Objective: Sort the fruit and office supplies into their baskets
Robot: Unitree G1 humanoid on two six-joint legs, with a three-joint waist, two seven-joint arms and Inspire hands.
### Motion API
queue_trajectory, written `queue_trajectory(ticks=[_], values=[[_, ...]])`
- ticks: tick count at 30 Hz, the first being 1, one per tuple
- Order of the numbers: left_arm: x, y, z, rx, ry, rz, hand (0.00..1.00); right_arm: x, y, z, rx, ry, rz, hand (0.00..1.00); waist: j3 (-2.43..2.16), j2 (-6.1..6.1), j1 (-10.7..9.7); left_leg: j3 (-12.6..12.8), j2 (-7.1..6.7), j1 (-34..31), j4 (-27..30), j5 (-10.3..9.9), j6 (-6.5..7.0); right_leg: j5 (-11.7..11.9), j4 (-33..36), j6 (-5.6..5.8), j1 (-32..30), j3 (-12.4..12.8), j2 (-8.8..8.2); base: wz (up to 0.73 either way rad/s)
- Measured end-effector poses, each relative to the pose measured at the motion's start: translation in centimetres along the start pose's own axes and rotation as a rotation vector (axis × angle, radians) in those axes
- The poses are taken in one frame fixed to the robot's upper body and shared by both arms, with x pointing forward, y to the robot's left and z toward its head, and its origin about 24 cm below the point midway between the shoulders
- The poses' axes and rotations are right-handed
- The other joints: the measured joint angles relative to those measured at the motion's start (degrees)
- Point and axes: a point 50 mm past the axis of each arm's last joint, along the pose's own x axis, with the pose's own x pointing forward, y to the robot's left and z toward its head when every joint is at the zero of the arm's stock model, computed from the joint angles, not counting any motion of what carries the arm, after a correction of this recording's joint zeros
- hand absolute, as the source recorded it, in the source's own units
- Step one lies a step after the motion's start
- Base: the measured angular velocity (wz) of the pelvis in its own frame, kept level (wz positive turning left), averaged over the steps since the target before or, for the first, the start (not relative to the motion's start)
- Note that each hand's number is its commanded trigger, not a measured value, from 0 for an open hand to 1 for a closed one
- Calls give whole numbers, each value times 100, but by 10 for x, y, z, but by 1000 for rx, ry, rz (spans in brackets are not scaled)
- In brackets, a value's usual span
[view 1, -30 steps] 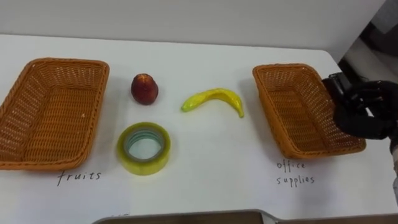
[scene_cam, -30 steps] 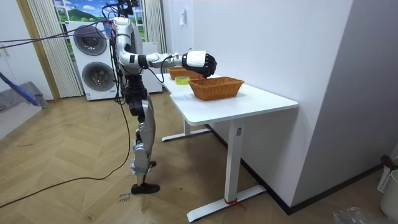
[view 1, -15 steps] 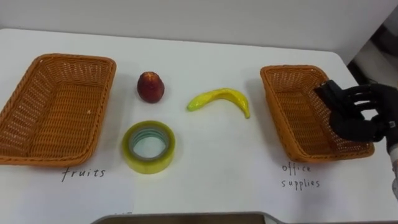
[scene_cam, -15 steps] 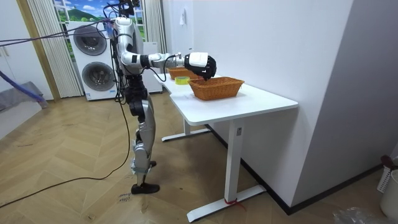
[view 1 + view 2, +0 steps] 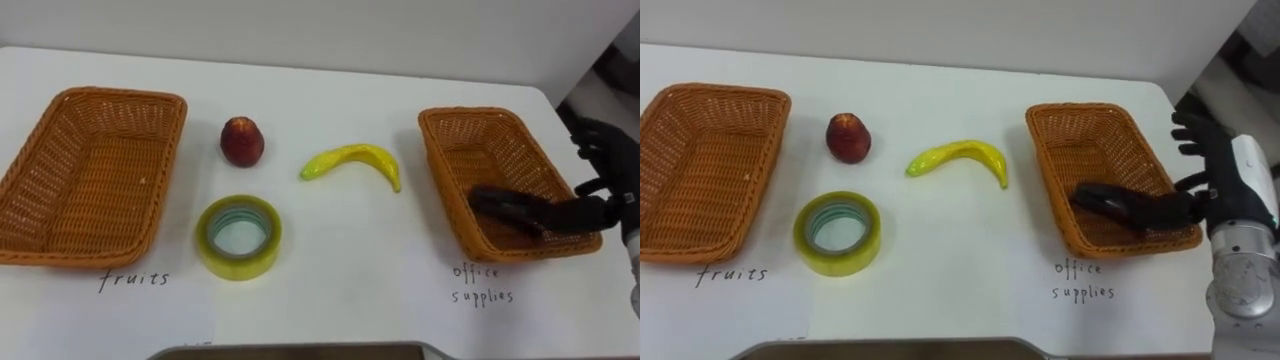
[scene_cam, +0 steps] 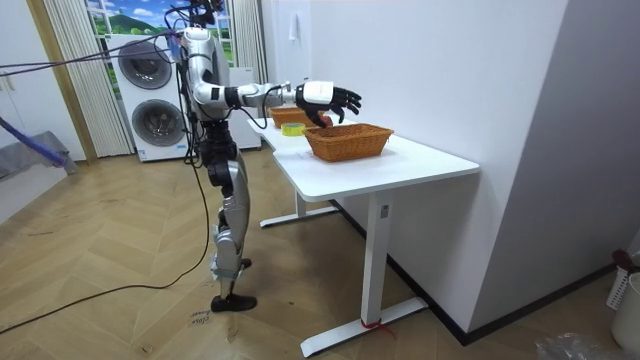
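A black stapler-like object (image 5: pixel 510 208) lies in the near end of the right wicker basket (image 5: pixel 470 112), which is labelled for office supplies. My right hand (image 5: pixel 605 160) hovers just past that basket's right rim, open with its fingers spread. Its thumb is close to the black object's end; whether they touch I cannot tell. On the white table lie a red apple (image 5: pixel 242 141), a yellow banana (image 5: pixel 352 160) and a yellow tape roll (image 5: pixel 239 236). The left wicker basket (image 5: pixel 100 95), labelled for fruits, holds nothing. In the room view my right hand (image 6: pixel 335 97) reaches over the near basket (image 6: pixel 348 141).
The table's right edge (image 5: pixel 560 105) runs just beyond the right basket. Bare tabletop (image 5: pixel 350 260) lies between the two baskets, in front of the banana. In the room view I stand at the table's long side, with washing machines (image 6: pixel 150 100) behind me.
My right hand, earlier curled round the black object above the right basket, has spread open. The object now lies in the basket. The view shifted slightly a second ago.
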Motion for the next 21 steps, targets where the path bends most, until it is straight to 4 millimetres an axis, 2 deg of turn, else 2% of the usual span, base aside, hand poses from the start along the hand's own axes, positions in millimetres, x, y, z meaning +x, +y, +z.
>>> queue_trajectory(ticks=[18,21], values=[[0,0,-1,0,2,6,0,0,0,0,-2,-1,-1,0,24,44,18,1,1,-7,-6,0,0,0,58,0,-13,5,-3,0],[0,1,-1,-1,3,12,0,0,-2,6,10,-26,-9,0,25,47,18,0,1,-13,-6,-1,1,0,57,0,-19,4,-3,0]])
